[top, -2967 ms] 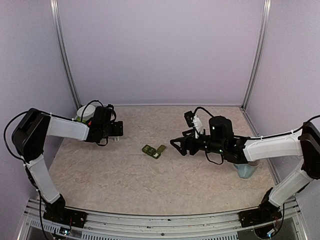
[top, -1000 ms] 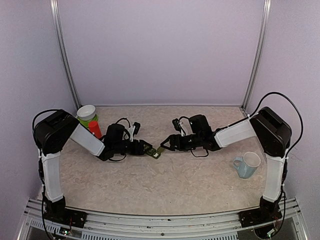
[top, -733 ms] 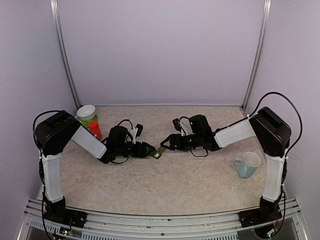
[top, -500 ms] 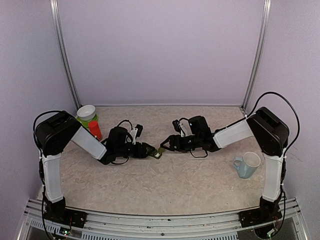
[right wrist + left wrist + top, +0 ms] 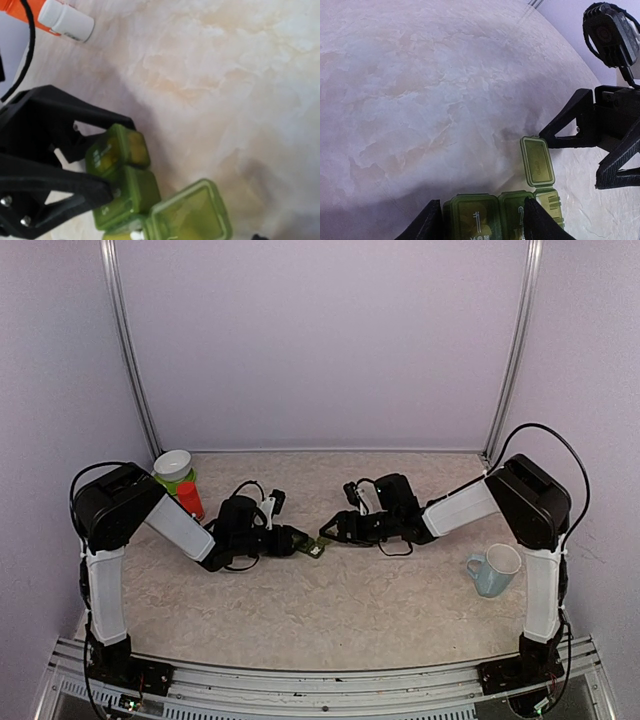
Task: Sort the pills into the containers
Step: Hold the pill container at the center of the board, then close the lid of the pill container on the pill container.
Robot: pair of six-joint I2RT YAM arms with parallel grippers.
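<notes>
White bowl (image 5: pixel 173 462) comes first, at the far left of the marbled worktop (image 5: pixel 350 610), with an orange bottle (image 5: pixel 190 499) just beside it on the near side. To their right we find the left tool (image 5: pixel 482 210), its two fingers set against the containers (image 5: pixel 127 187) and closing on them. One fingertip meets the end compartment, the other the side of the middle one. The containers, a dark green strip of three joined compartments, lie flat near the middle of the worktop. Two compartments are shut, and we read pale numerals 1 and 2 on their tops. The third stands open, its lid (image 5: pixel 537 161) tipped back toward the right arm. Next comes the right tool (image 5: pixel 568 162), spread wide and low over the worktop, one fingertip at the far edge of that lid; we cannot tell whether it touches. Well apart, at the far right, sits a pale blue mug (image 5: pixel 493 570).
</notes>
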